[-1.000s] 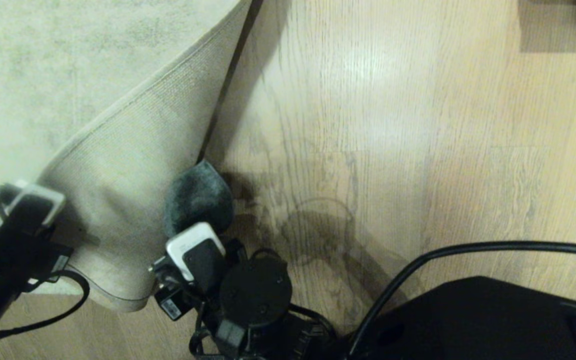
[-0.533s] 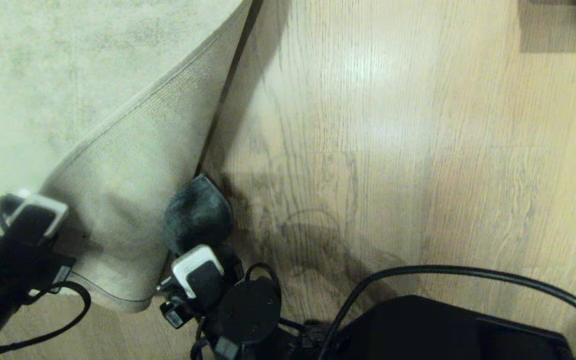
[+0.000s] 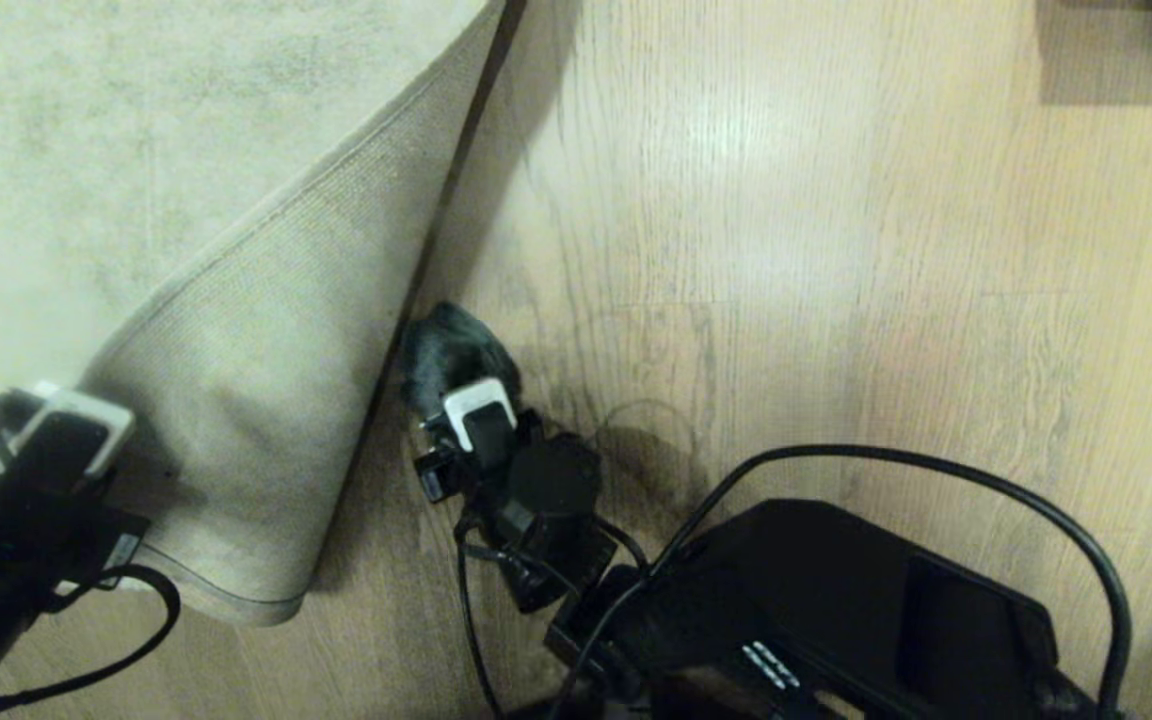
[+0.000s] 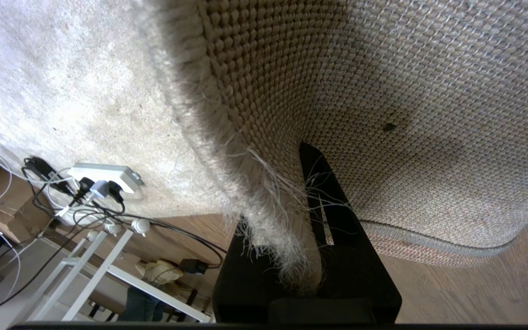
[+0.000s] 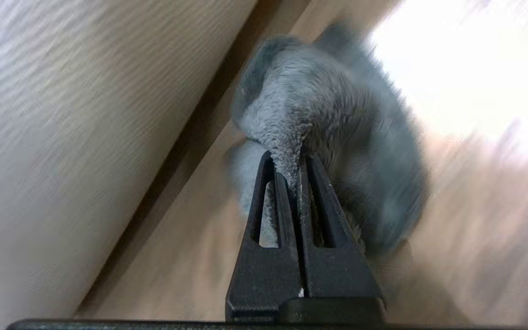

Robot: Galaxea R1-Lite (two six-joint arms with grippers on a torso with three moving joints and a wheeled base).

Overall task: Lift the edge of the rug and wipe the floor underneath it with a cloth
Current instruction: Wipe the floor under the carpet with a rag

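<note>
Wooden floor [image 3: 836,250], right gripper [image 5: 291,158] jaws clamping cloth [image 5: 337,133], left gripper [image 4: 312,201] pinching rug edge [image 4: 227,137]

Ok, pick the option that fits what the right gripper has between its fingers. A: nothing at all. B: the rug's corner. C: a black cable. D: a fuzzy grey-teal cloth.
D: in the right wrist view the right gripper is shut on a fold of the fuzzy grey-teal cloth, low over the wooden floor beside the lifted rug corner, which the left gripper holds up.
</note>
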